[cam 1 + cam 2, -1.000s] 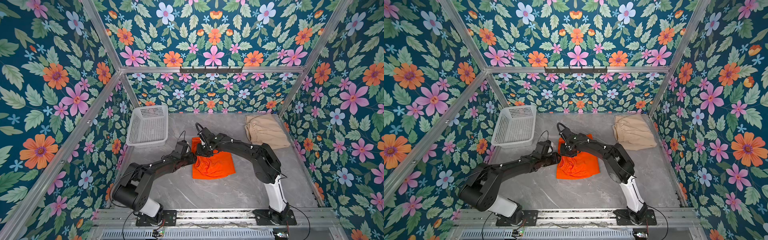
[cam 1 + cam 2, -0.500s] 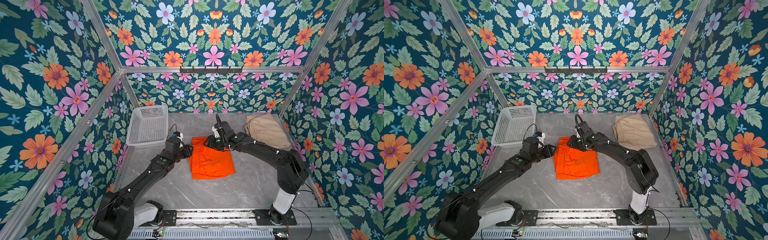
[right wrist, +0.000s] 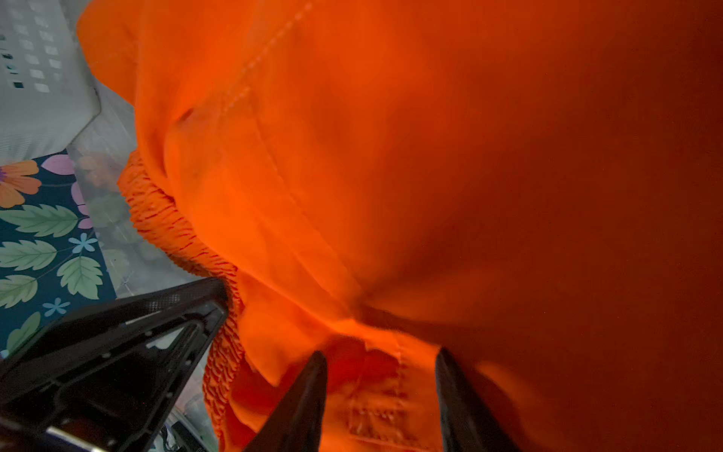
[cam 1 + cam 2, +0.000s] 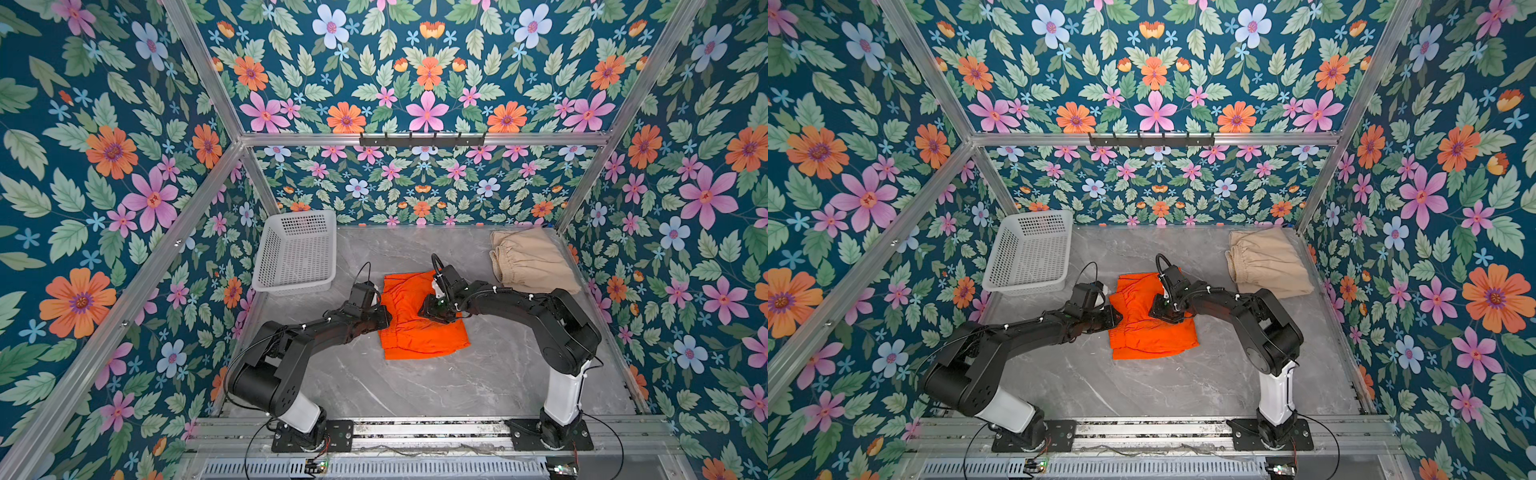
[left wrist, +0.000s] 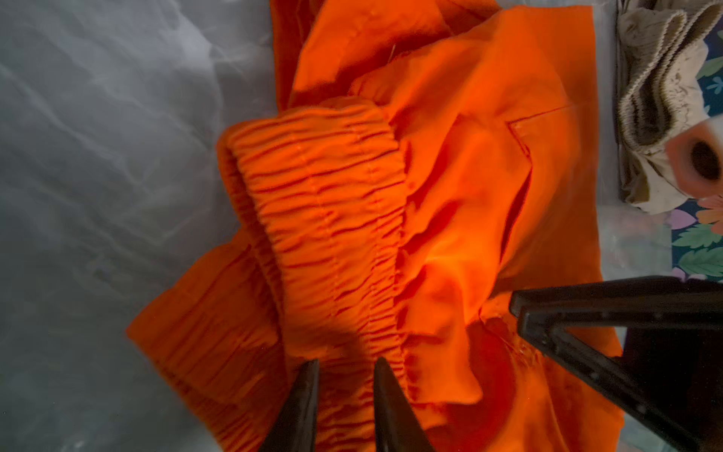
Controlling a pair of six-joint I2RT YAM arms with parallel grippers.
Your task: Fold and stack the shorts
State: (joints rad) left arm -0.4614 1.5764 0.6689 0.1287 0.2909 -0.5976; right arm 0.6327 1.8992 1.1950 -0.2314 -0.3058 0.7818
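The bright orange shorts (image 4: 419,336) (image 4: 1150,336) lie rumpled mid-table. My left gripper (image 4: 385,319) (image 4: 1119,318) is at their left edge. In the left wrist view it (image 5: 346,366) is part open over the gathered orange waistband (image 5: 313,203). My right gripper (image 4: 432,309) (image 4: 1159,309) is over the middle of the shorts. In the right wrist view its fingers are open over the orange cloth (image 3: 391,156). The beige shorts (image 4: 528,262) (image 4: 1266,262) (image 5: 653,78) lie folded at the back right, untouched.
A white perforated basket (image 4: 297,253) (image 4: 1030,253) stands at the back left, close behind the left arm. Flowered walls close the table on three sides. Bare grey tabletop (image 4: 415,386) lies between the orange shorts and the front rail.
Both grippers went out toward the far edge of the orange shorts and have come back toward the front and farther apart. The left jaws have narrowed on the waistband.
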